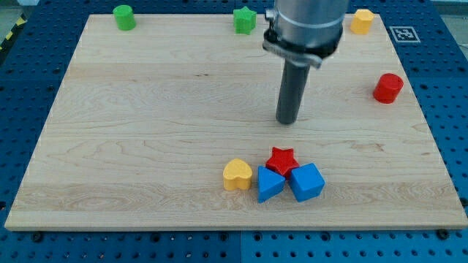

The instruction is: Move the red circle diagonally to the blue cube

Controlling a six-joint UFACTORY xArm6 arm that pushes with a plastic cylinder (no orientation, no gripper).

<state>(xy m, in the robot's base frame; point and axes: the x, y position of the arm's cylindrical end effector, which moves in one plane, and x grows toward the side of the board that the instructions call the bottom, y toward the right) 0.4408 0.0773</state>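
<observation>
Pale wooden board (146, 146), blue perforated bench (446, 109) around it, black-and-white marker tag (403, 33) at the view's top right

Wooden board (146, 146) (eight coloured blocks).

Bright, even overhead light; sharp focus; soft short shadows under blocks; mild glare on worktop (146, 146).

A grey cylindrical arm end is seen entering from the view's top, right of centre. A straight dark rod is held upright beneath it. My tip (287, 121) is set down near the middle of the view.
</observation>
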